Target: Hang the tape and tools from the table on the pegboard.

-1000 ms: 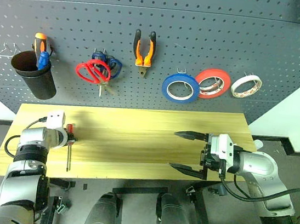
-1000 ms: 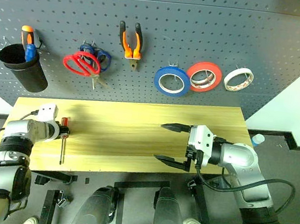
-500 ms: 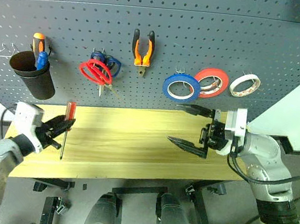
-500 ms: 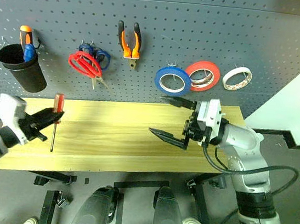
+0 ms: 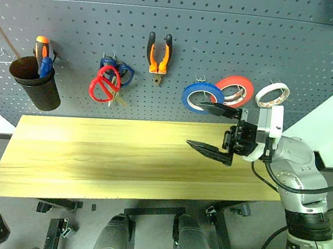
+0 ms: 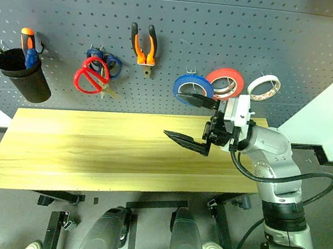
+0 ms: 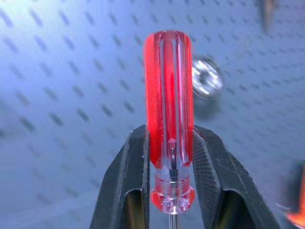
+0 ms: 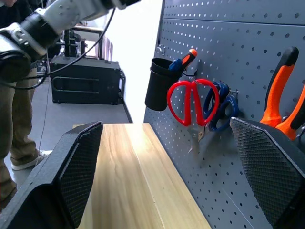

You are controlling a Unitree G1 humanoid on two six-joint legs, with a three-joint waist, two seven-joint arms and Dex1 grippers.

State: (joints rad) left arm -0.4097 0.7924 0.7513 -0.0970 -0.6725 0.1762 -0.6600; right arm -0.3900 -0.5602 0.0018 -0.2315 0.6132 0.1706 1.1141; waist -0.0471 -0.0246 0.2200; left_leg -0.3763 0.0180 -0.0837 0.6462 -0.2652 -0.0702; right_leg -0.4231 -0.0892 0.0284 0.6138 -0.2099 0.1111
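We see a long light-wood desk (image 5: 118, 161) with a bare top, standing against a dark grey pegboard (image 5: 226, 40) dotted with holes; grey floor shows below, a white wall panel at the right edge. On the pegboard, going from the robot's left: a black cup (image 5: 35, 84) with an orange-handled screwdriver (image 5: 42, 47) and a blue-handled tool in it, red-handled scissors (image 5: 104, 84) hung overlapping blue-handled scissors (image 5: 124, 72), orange-and-black pliers (image 5: 159, 56) hung higher up, then blue tape (image 5: 201, 97), a red roll (image 5: 234, 92) and a white roll (image 5: 273, 94) in a row. The right claw (image 5: 212, 129) hangs above the desk's right part with both fingers spread wide, nothing between them, upper finger in front of the blue tape, partly covering it. In the left wrist view the left claw (image 7: 170, 162) is clamped on the red-handled screwdriver (image 7: 169, 109) near the handle's lower end, handle pointing up close to the pegboard, a metal hook end just behind it. In the left eye view the thin shaft (image 5: 3, 35) slants at the far left above the black cup. The right wrist view shows a person's legs (image 8: 19, 129) standing off the desk's far end beside a black case (image 8: 86, 83).
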